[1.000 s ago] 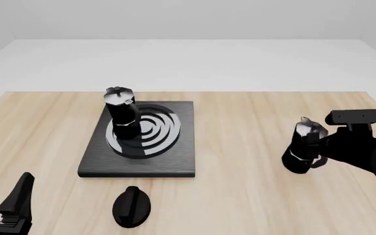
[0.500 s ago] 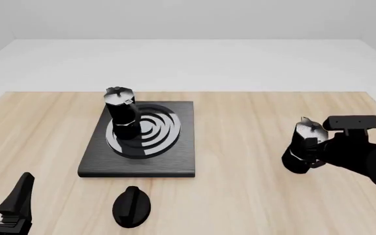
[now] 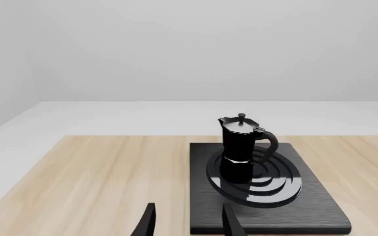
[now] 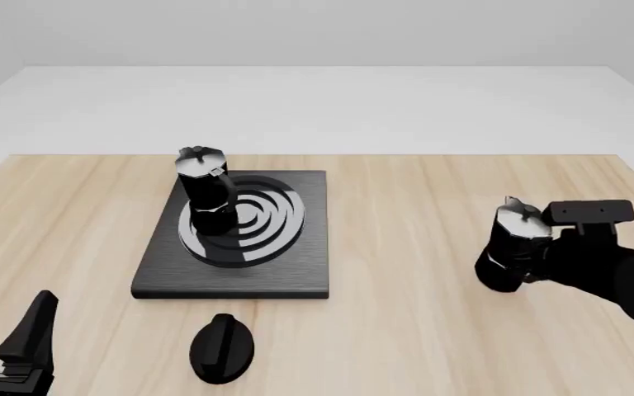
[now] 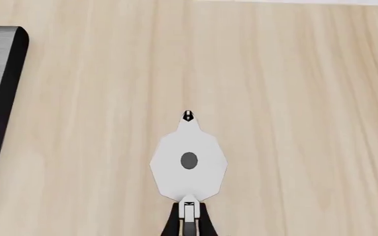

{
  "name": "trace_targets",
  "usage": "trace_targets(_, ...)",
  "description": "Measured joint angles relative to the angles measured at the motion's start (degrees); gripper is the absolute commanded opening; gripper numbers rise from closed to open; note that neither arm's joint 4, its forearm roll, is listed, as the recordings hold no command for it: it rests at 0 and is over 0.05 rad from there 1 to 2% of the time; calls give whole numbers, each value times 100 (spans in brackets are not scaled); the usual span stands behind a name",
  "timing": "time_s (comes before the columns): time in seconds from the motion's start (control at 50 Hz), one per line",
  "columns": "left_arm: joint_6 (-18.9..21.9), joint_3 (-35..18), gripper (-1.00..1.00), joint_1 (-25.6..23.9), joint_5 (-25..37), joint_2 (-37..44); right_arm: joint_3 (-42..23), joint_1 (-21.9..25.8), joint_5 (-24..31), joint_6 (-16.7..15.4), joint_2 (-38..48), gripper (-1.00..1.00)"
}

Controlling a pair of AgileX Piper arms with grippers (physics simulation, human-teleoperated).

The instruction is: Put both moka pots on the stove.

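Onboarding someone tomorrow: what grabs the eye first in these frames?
A small black faceted moka pot with a silver-grey lid stands on the flat black stove slab with concentric silver rings, left of centre. At the table's right, the right gripper is at the handle of a second, matching pot standing on bare wood.

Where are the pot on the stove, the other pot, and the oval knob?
Pot on the stove (image 4: 209,198): front view, on its black faceted body.
Other pot (image 4: 508,256): front view, on its black body, standing on the table.
Oval knob (image 4: 222,349): front view, on its top ridge.
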Motion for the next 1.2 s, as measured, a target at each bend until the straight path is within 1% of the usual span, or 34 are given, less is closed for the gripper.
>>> trace_targets(0.34,0,0,100,0,0,0,218,215,-63,-299,-343,-100)
trace_targets(0.58,0,0,100,0,0,0,22,472,158,-373,-711,-100)
trace_targets(0.74,0,0,100,0,0,0,-350,719,414,-390,-772,-100)
trace_targets(0.9,0,0,100,0,0,0,-879,1104,699,-426,-701,-100)
trace_targets(1.2,0,0,100,0,0,0,-2004,1872,1016,-477,-122,-100)
